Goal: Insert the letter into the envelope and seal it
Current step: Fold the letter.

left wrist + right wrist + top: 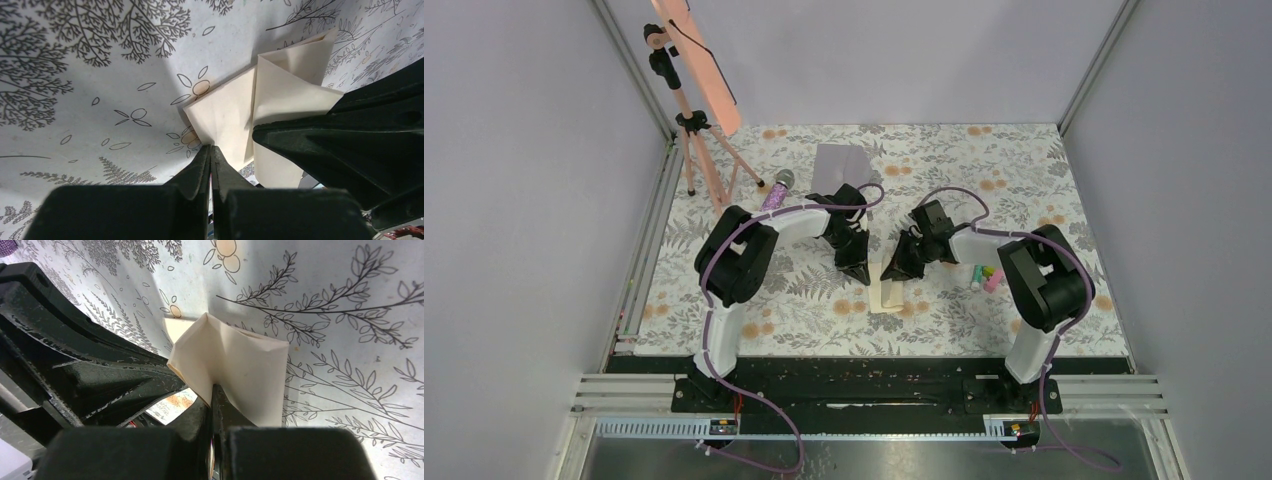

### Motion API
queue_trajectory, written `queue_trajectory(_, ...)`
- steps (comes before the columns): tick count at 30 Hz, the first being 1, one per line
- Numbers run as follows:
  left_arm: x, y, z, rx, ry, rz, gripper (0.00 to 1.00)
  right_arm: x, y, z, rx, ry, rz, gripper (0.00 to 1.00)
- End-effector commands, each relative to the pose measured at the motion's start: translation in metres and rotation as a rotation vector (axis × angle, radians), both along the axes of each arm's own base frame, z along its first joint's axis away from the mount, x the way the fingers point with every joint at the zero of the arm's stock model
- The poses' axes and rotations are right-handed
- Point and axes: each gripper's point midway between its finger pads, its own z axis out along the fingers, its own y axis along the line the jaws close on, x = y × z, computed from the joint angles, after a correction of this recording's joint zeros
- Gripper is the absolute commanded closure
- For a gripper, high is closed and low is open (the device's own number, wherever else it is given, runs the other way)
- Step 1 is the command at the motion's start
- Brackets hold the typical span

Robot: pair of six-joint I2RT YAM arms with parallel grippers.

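Top external view: one cream letter [891,294] lies near the middle of the floral table [804,300]. Two grippers meet over it, the left gripper [861,272] at its left edge and the right gripper [892,268] on its far end. One grey-lilac envelope [841,165] lies flat beyond the letter and to its left, well apart from it. One purple microphone [775,192] and one tripod [692,130] stand farther left of the letter. A small cluster of coloured pens [984,277] lies to its right; their number cannot be told.

Left wrist view: the left gripper's fingers [197,170] are pressed together with no gap, their tips nipping the near edge of the letter [225,115], which is creased and partly lifted. The other arm's black fingers sit on the letter's right side.

Right wrist view: the right gripper's jaws are closed tight on the letter [240,365], pinching a fold so that the sheet tents up off the table.
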Motion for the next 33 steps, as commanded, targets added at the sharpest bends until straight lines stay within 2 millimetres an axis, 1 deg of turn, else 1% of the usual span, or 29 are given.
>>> queue_trajectory(1, 0.009, 0.003, -0.018, 0.041, -0.042, -0.007, 1.00, 0.000, 0.005, 0.004, -0.016, -0.025, 0.061, 1.00)
queue_trajectory(4, 0.011, 0.003, -0.017, 0.039, -0.047, -0.006, 1.00, 0.001, 0.000, 0.005, -0.053, -0.046, 0.086, 1.00)
queue_trajectory(11, 0.026, -0.003, -0.010, 0.018, -0.065, 0.012, 1.00, 0.003, -0.008, 0.014, -0.103, -0.085, 0.096, 1.00)
queue_trajectory(13, 0.030, -0.006, -0.008, 0.012, -0.066, 0.013, 1.00, 0.005, -0.009, 0.016, -0.109, -0.091, 0.095, 1.00)
queue_trajectory(20, 0.035, -0.011, -0.008, -0.002, -0.061, 0.007, 1.00, 0.010, -0.007, 0.022, -0.121, -0.123, 0.100, 1.00)
queue_trajectory(24, 0.033, -0.012, -0.009, -0.007, -0.053, 0.003, 1.00, 0.014, -0.007, 0.017, -0.133, -0.122, 0.094, 1.00)
queue_trajectory(27, 0.032, -0.011, -0.010, -0.006, -0.048, 0.002, 1.00, 0.013, -0.003, 0.013, -0.125, -0.115, 0.110, 1.00)
queue_trajectory(33, 0.033, -0.012, -0.009, -0.012, -0.047, 0.001, 1.00, 0.006, 0.001, 0.008, -0.121, -0.098, 0.149, 1.00)
